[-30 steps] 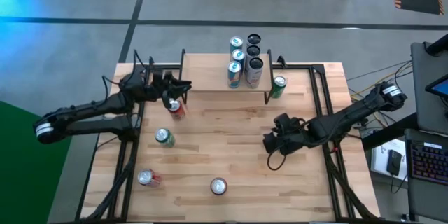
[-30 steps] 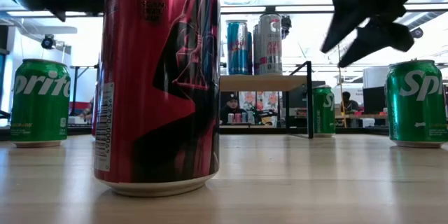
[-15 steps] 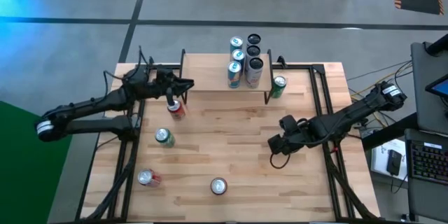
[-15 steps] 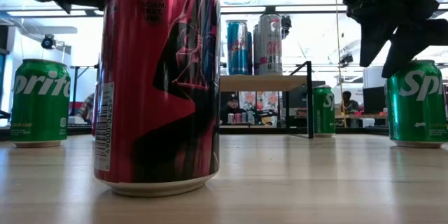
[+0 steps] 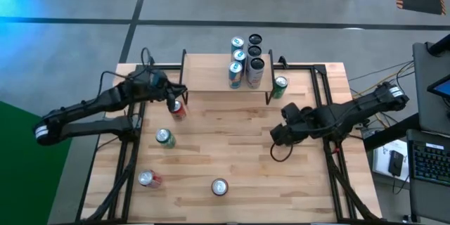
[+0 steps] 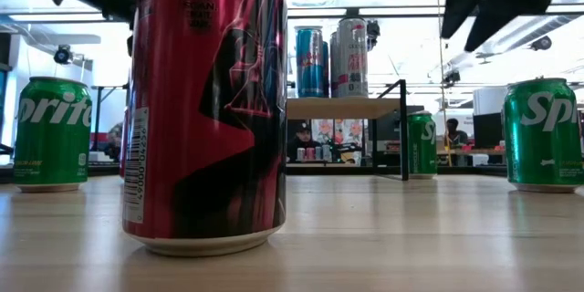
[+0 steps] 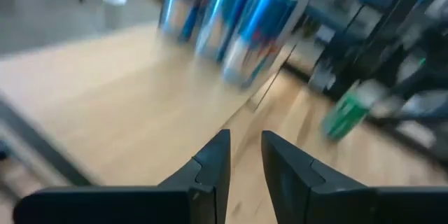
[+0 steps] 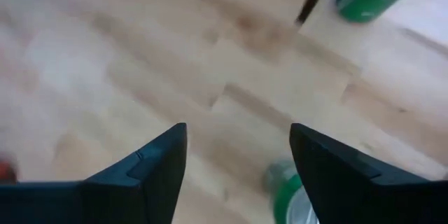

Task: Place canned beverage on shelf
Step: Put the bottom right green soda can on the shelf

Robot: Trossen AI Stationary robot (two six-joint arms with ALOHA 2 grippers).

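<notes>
The shelf (image 5: pixel 218 74) stands at the table's far middle, with several tall cans (image 5: pixel 239 58) grouped on its right end. A green can (image 5: pixel 280 86) stands on the table by the shelf's right leg. A red can (image 5: pixel 177 108) stands just near of my left gripper (image 7: pixel 243 161), which points somewhat below level toward the shelf; only a narrow gap separates its fingers, with nothing in it. My right gripper (image 8: pixel 238 154) hangs open and tilted down above another green can (image 8: pixel 288 197), clear of its top (image 6: pixel 543 84).
More cans stand on the table: a green one (image 5: pixel 164 137) at the left, a red one (image 5: pixel 146 178) near the front left, and a red one (image 5: pixel 219 186) at the front middle. Bare wood lies between the two arms. Black frame rails (image 5: pixel 126 155) run along both sides.
My right gripper has risen from just over the green can's top and tipped toward level. My left gripper has come down a little and tipped somewhat downward from about level near the red can, staying over about the same spot. No can has moved.
</notes>
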